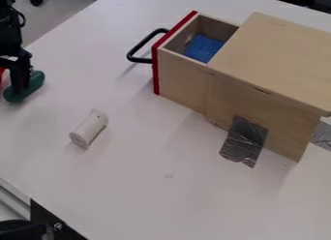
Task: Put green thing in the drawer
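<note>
At the left edge of the camera view, the black gripper (pixel 22 77) hangs low over the white table, right at the green thing (pixel 32 86). The green thing is an elongated, rounded object lying at a slant, its middle partly hidden behind the gripper. Whether the fingers grip it cannot be told. The wooden drawer (pixel 181 81) with a red front edge and a black handle is pulled out of its box at the upper middle. A blue block or sponge (pixel 203 48) lies inside it.
A white cylinder (pixel 89 128) lies on the table (pixel 142 186) between the gripper and the box. The wooden box (pixel 278 60) takes up the upper right, with silver tape (pixel 244 141) at its base. A black bracket and metal rail (pixel 14 195) border the lower left.
</note>
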`<state>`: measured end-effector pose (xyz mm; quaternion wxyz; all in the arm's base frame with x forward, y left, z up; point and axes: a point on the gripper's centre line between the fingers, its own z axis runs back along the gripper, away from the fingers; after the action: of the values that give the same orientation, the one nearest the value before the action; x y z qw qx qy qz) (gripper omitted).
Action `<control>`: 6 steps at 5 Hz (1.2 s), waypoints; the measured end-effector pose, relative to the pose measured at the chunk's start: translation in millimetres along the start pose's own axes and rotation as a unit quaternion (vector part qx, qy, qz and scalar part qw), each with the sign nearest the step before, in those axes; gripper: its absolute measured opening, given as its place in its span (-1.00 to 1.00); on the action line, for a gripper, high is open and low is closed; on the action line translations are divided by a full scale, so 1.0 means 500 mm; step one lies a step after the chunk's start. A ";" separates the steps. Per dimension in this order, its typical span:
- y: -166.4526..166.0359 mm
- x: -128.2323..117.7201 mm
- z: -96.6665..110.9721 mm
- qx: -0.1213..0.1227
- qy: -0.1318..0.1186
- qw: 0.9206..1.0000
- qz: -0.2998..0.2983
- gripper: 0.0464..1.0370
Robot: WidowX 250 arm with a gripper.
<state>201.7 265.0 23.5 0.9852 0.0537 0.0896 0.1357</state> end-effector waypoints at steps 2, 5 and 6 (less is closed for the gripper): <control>-0.015 -0.004 -0.027 -0.012 0.019 1.000 0.000 0.92; -0.022 0.016 -0.043 -0.009 0.019 1.000 0.000 0.92; -0.014 0.028 -0.043 -0.003 0.013 1.000 0.002 0.84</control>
<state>212.8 264.0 -0.9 0.9838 0.0494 0.1024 0.1387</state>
